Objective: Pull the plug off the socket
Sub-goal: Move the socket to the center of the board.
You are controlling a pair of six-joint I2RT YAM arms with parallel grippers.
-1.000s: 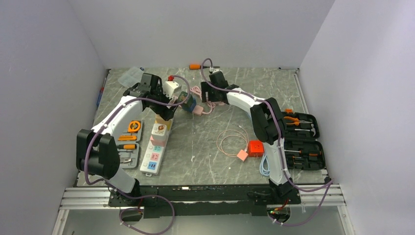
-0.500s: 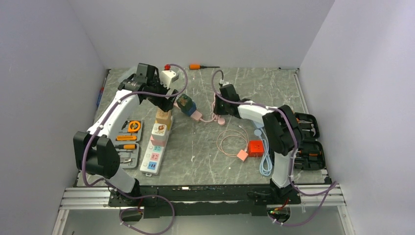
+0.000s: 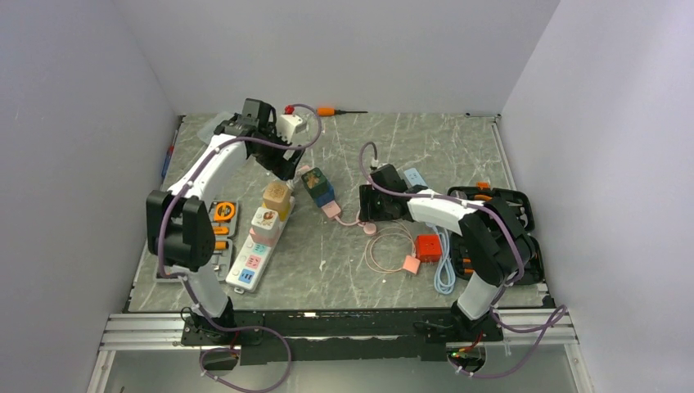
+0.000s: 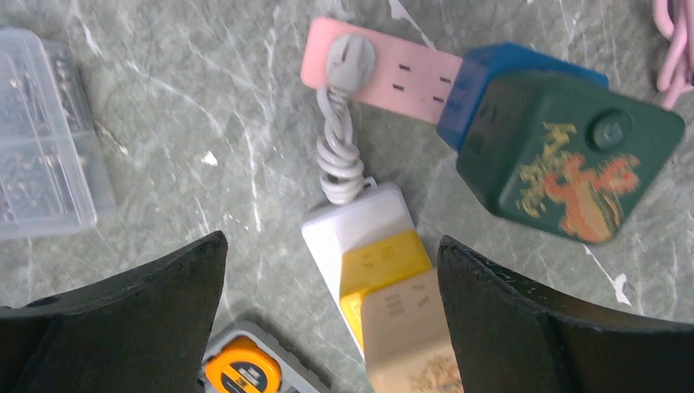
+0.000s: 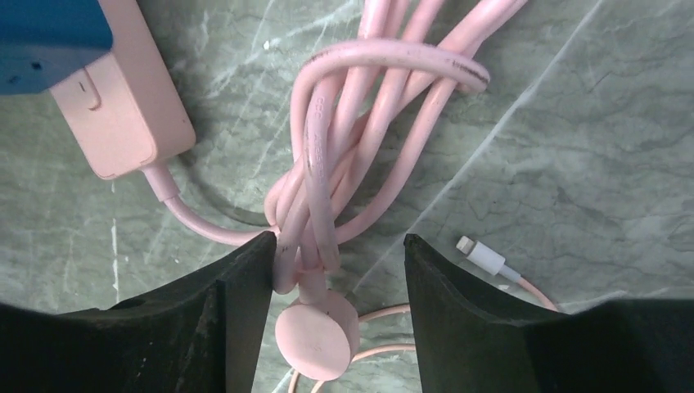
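Closest to the arms, the socket (image 3: 250, 266) lies flat on the grey table (image 3: 344, 282). It is a long white strip with blue, pink and green squares, and it points away and a bit to the right. Just left of it is a grey tray (image 3: 214, 255) with an orange tape measure (image 3: 223, 211) in it. Over on the right side sit a little red box (image 3: 427, 246), a light blue cable (image 3: 443, 277) and an open black tool case (image 3: 514, 237). Farther up the socket, a white plug (image 3: 264, 219) with a picture on it and then a tan plug (image 3: 277, 196) stand in it, one right behind the other. The right gripper (image 5: 340, 246) hangs low near the middle of the table. Its fingers (image 5: 233, 319) are partly apart, one on each side of a knotted pink cord (image 5: 360, 155). One finger looks close against the cord and the other is not touching it, so nothing is squeezed. A round pink plug (image 5: 317, 332) lies right by the knot. The cord runs to a pink strip (image 4: 385, 70), which has a blue block (image 4: 507, 78) and a dark green block (image 4: 573, 155) stuck on it. The socket's twisted white cord (image 4: 340, 155) ends in a grey plug (image 4: 350, 61) that sits in the pink strip. The left gripper (image 4: 331, 246) hovers above the far end of the socket with its fingers (image 4: 123, 319) spread very wide, holding nothing. Farthest away are a clear box (image 4: 41, 139) and an orange screwdriver (image 3: 331, 110).
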